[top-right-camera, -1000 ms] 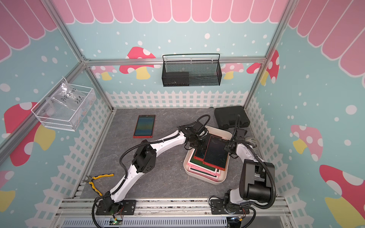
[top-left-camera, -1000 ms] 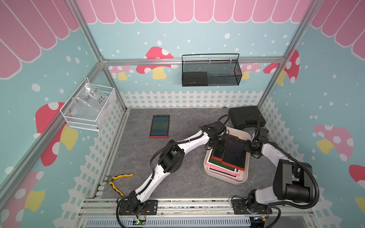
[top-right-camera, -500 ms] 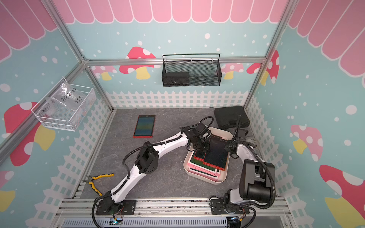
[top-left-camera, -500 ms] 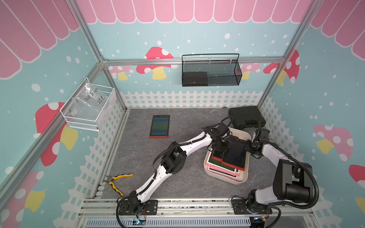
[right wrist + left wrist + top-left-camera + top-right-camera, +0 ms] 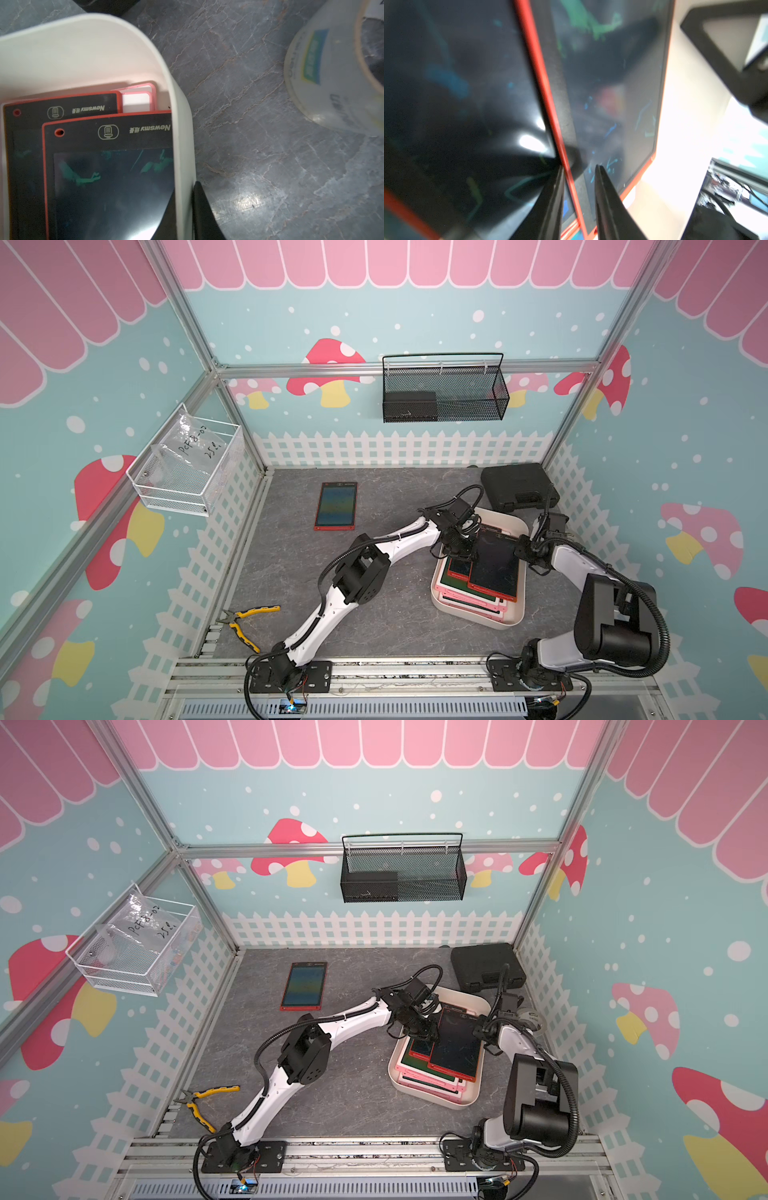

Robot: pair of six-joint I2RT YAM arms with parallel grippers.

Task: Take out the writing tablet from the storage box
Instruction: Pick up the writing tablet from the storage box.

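Observation:
The cream-white storage box (image 5: 473,614) (image 5: 436,1100) holds a stack of writing tablets. The top one is a dark screen in a red frame (image 5: 496,568) (image 5: 455,1048) (image 5: 108,187). My left gripper (image 5: 463,551) (image 5: 579,168) is at this tablet's left edge. Its fingers stand either side of the red edge (image 5: 548,93) with a narrow gap on each side. My right gripper (image 5: 524,549) (image 5: 185,191) is shut on the box's right wall (image 5: 182,124), one finger inside and one outside. Another red tablet and pink ones lie below.
A red-framed tablet (image 5: 336,506) lies on the floor at the back left. A black case (image 5: 517,485) stands behind the box and a tape roll (image 5: 332,72) sits right of it. Yellow pliers (image 5: 245,620) lie front left. A black mesh basket (image 5: 444,393) and a white wire basket (image 5: 183,468) hang on the walls.
My left gripper has moved sideways to the top tablet's left edge and its jaws have narrowed. The tablet's raised end has sunk lower. The right arm has not moved.

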